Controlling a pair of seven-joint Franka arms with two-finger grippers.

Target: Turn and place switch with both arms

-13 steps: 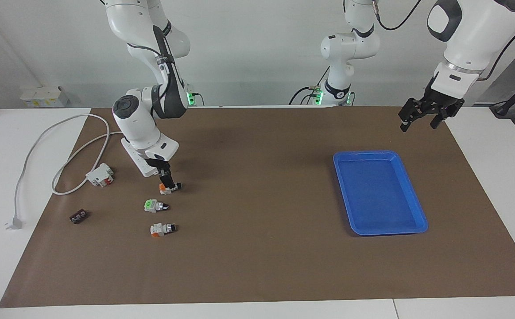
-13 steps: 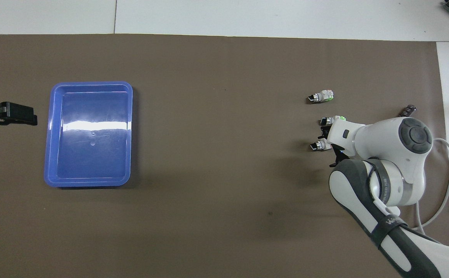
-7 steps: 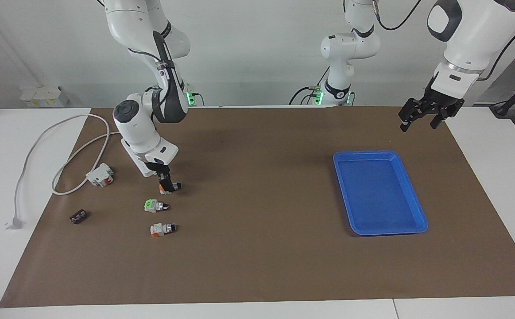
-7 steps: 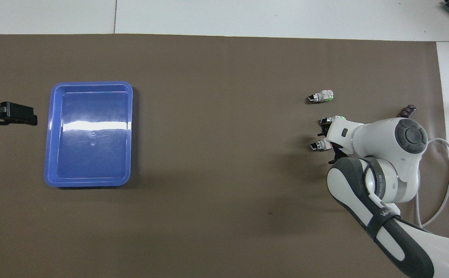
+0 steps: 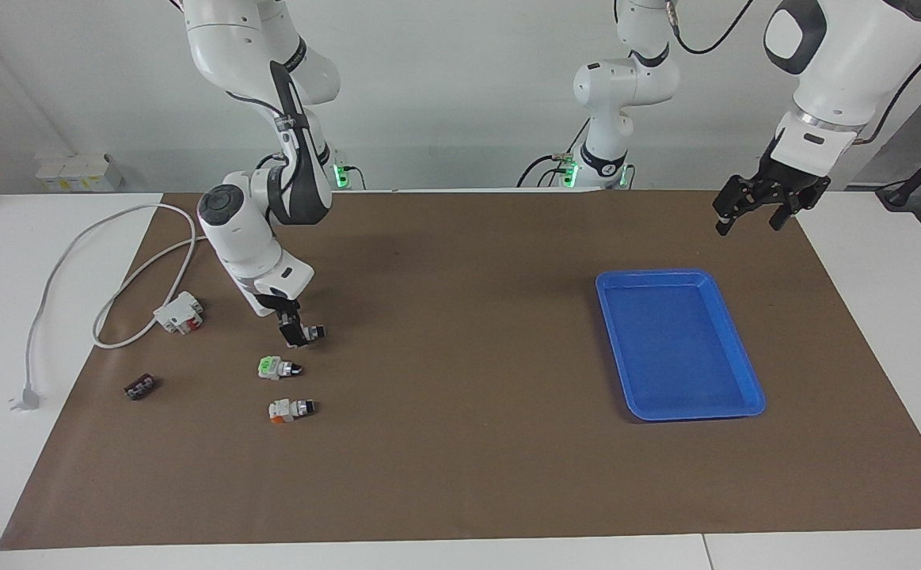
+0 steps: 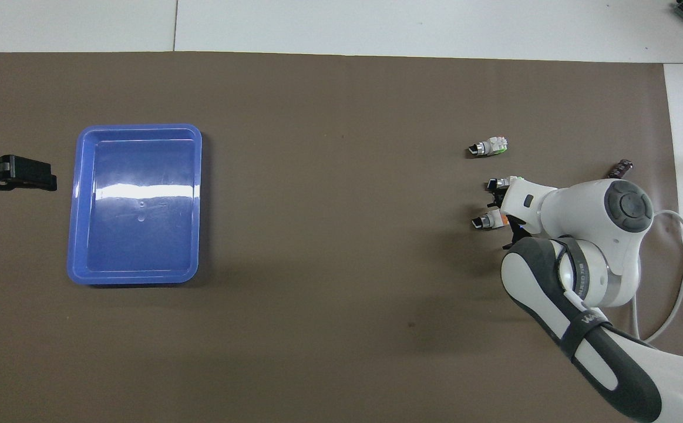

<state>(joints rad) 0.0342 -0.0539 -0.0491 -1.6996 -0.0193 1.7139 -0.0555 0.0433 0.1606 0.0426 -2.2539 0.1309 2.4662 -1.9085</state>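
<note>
The switch (image 5: pixel 315 332) lies on the brown mat, the nearest to the robots of three in a row, black knob toward the tray. My right gripper (image 5: pixel 294 336) is down at it, open, with one finger on each side of its block. The near finger hides the block in the facing view. In the overhead view the switch (image 6: pixel 484 221) pokes out from under the right wrist, with an orange patch showing. My left gripper (image 5: pixel 751 215) waits open in the air at the left arm's end of the mat, holding nothing. It also shows in the overhead view (image 6: pixel 47 178).
A blue tray (image 5: pixel 650 275) (image 6: pixel 138 127) sits toward the left arm's end. Farther out lie a green-block switch (image 5: pixel 275 367) and a white one with an orange corner (image 5: pixel 289 409). A power strip (image 5: pixel 243 290), its cable, a white-red breaker (image 5: pixel 179 312) and a small dark block (image 5: pixel 140 387) lie nearby.
My right wrist has shifted slightly, and its finger now covers the switch's orange block in the facing view. The switch lies where it was. The left arm has not moved.
</note>
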